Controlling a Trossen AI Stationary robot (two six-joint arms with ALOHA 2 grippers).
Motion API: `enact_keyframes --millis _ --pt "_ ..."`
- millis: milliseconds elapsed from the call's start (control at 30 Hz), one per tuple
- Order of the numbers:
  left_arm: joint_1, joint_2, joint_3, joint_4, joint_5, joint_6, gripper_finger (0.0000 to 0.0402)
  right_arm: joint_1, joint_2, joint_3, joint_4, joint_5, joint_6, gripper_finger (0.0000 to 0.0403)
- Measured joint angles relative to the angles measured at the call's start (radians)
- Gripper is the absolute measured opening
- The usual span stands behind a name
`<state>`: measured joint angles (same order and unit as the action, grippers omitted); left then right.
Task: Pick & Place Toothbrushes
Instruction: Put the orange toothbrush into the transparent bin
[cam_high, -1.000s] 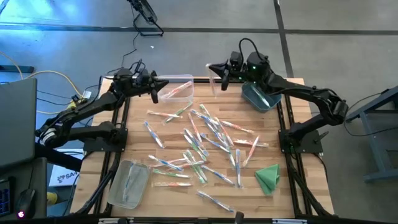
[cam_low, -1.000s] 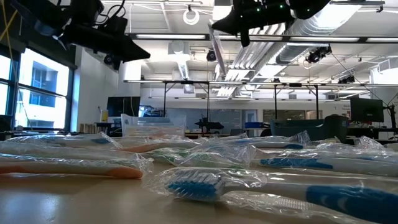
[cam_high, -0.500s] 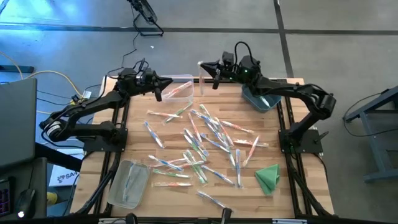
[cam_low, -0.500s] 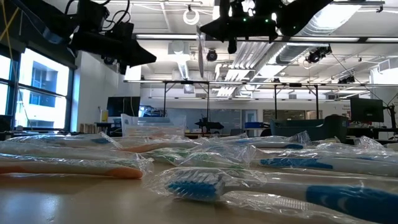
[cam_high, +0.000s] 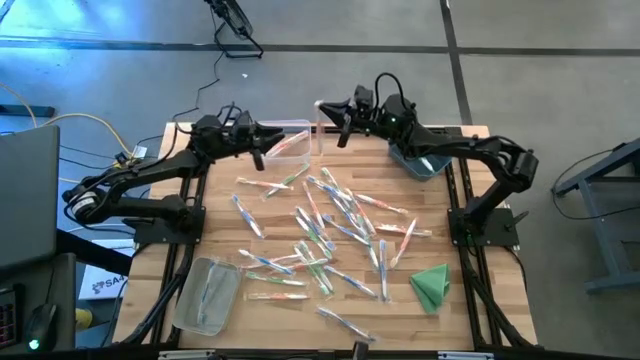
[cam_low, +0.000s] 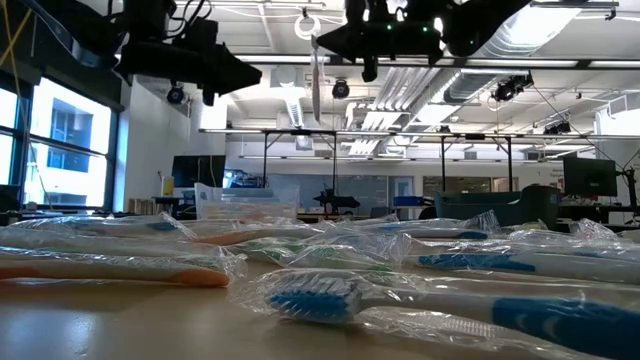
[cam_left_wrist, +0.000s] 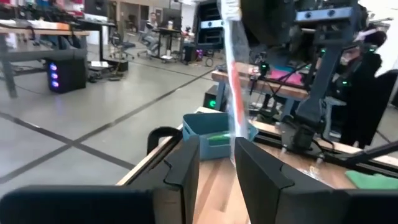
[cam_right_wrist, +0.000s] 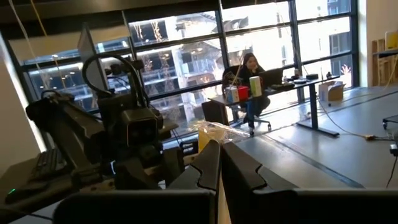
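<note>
The toothbrushes (cam_high: 330, 225) lie in clear wrappers, scattered over the middle of the table (cam_high: 480, 300), roughly two dozen loose. Taking the clear bin (cam_high: 290, 140) at the table's far edge as the landmark: it holds at least one pink-orange brush, and most of the scatter lies on the near side of it, reaching well toward the front edge.

One wrapped toothbrush (cam_high: 318, 122) hangs upright just beside the clear bin's right end, pinched at its top by the right gripper (cam_high: 330, 108), whose fingers are together on it. In the left wrist view the same brush (cam_left_wrist: 233, 74) shows as a pale strip with a red streak, dangling past the left arm's own fingers (cam_left_wrist: 186, 168). The left gripper (cam_high: 268, 133) hovers over the clear bin's left part, fingers slightly apart with nothing between them.

A blue bin (cam_high: 418, 155) stands to the right of the clear bin, under the right arm; what it holds is not clear from above. A second clear tray (cam_high: 205, 295) sits well toward the front-left corner from the clear bin, with a few pale brushes inside. A folded green cloth (cam_high: 432, 285) lies far off toward the front right.

By my reckoning the job is early: a handful of brushes are binned, one is in the air near the clear bin, and most remain to be picked up.
</note>
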<state>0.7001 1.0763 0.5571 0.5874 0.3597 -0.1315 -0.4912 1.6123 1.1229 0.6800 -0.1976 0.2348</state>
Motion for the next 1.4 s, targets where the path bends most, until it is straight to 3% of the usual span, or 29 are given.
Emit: enact_keyframes --millis 400,733,1067,1400 --pt "-0.068 0.0 0.0 -0.003 -0.015 0.058 0.0104 0.046 0.0 0.001 0.053 0.042 -0.027 0.0003" --pt "-0.095 0.008 0.001 0.026 -0.045 0.052 0.0171 0.083 0.0 0.001 0.08 0.068 -0.066 0.0003" --pt "-0.173 0.158 0.102 0.045 -0.068 0.095 0.018 0.092 0.0 0.001 0.08 0.068 -0.107 0.0003" --pt "-0.171 0.28 0.215 0.038 -0.048 0.097 0.018 0.092 0.0 0.001 0.08 0.065 -0.137 0.0003"
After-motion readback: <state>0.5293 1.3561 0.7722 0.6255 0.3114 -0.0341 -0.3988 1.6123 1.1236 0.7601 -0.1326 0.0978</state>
